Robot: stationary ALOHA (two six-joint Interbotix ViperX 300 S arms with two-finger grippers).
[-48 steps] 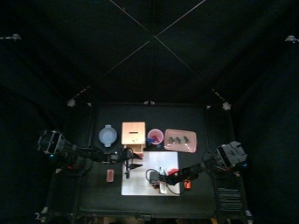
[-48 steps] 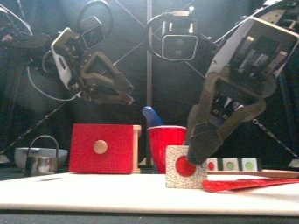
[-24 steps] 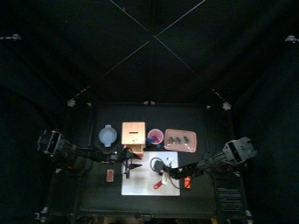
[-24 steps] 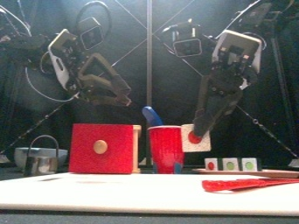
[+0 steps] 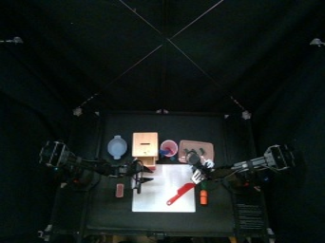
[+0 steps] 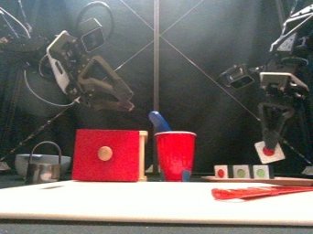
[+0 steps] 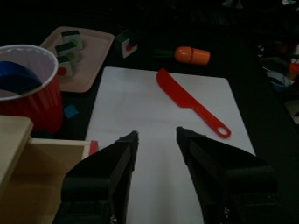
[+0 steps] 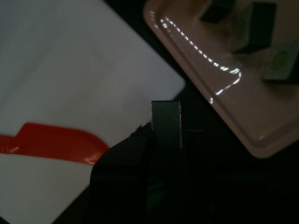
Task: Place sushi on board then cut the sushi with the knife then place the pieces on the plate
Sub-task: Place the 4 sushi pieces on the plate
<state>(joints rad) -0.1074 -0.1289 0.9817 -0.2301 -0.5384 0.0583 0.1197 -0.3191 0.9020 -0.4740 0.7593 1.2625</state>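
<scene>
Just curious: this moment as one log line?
right gripper: shut on sushi piece near pink tray | red knife: on white board | left gripper: open

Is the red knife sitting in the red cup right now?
No, the red knife lies flat on the white cutting board, outside the red cup.

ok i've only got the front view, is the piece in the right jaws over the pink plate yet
observer: not quite; the right wrist view shows the sushi piece over the dark gap between the white board and the pink tray.
operator: where's the knife
observer: top view: the red knife lies slantwise on the board's right half.
operator: left arm busy?
observer: no; the left wrist view shows the left gripper with its jaws open and nothing between them.
</scene>
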